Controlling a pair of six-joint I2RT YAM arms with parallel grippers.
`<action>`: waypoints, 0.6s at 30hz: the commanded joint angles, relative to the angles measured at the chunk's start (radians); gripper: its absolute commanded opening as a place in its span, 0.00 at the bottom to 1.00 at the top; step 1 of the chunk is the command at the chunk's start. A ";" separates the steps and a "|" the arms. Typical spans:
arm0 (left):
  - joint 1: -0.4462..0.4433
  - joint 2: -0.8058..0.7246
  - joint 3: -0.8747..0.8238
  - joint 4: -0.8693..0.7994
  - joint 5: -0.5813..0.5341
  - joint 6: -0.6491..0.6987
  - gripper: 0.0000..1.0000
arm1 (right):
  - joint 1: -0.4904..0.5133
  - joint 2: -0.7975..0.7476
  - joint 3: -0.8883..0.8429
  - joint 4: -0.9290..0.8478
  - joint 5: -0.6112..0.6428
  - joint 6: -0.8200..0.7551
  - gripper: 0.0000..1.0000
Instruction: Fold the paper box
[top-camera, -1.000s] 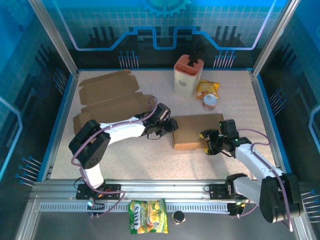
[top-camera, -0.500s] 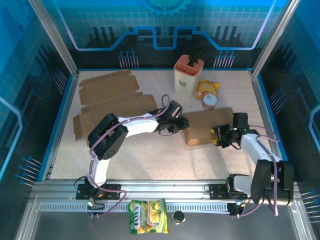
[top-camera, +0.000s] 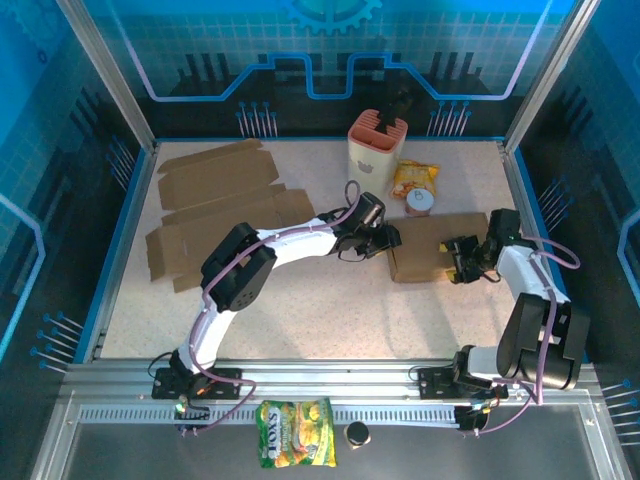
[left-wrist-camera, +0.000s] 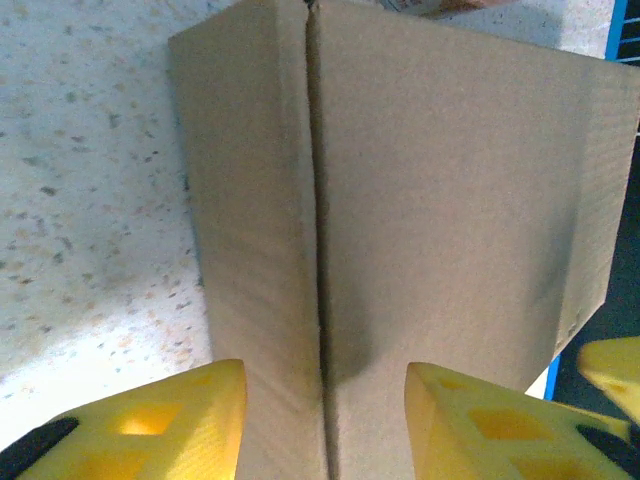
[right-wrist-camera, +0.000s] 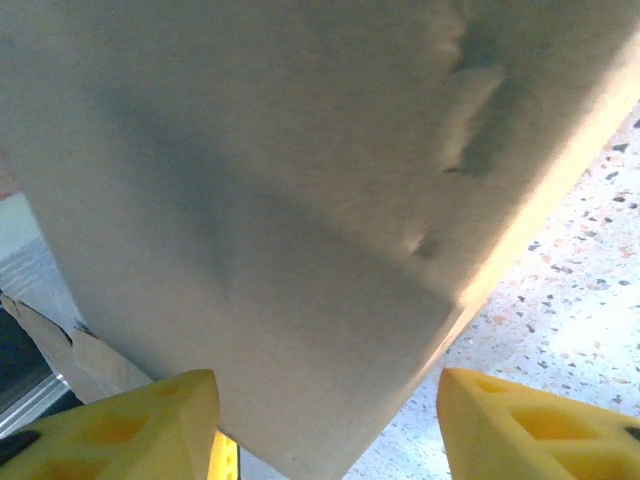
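Observation:
The brown paper box (top-camera: 432, 250) lies closed on the speckled table, right of centre. My left gripper (top-camera: 386, 240) is at its left end and my right gripper (top-camera: 464, 258) is at its right end. In the left wrist view the box (left-wrist-camera: 450, 200) shows a face with a dark seam down the middle; the left gripper (left-wrist-camera: 325, 425) is open, with yellow fingertips (left-wrist-camera: 170, 415) spread either side of the seam. In the right wrist view a box face (right-wrist-camera: 300, 150) looms close, and the right gripper (right-wrist-camera: 330, 425) is open below it. Neither pair of jaws clamps the cardboard.
Flat unfolded cardboard sheets (top-camera: 215, 205) lie at the back left. A pink-beige holder (top-camera: 376, 150), a snack bag (top-camera: 415, 178) and a small can (top-camera: 420, 203) stand just behind the box. The blue table rim (top-camera: 537, 240) is close on the right. Another snack bag (top-camera: 295, 447) lies on the front rail.
The box has slid right and slightly back, toward the can. Both grippers travelled with it, one at each end, and the left arm has stretched far out.

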 joint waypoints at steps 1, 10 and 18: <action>0.000 -0.152 -0.079 -0.041 -0.046 0.016 0.47 | 0.031 -0.054 0.061 -0.112 0.065 -0.034 0.64; 0.218 -0.562 -0.387 -0.268 -0.151 0.112 0.45 | 0.291 -0.167 0.155 -0.176 0.169 0.001 0.64; 0.688 -0.654 -0.469 -0.532 -0.190 0.403 0.40 | 0.619 -0.130 0.171 -0.032 0.152 0.054 0.63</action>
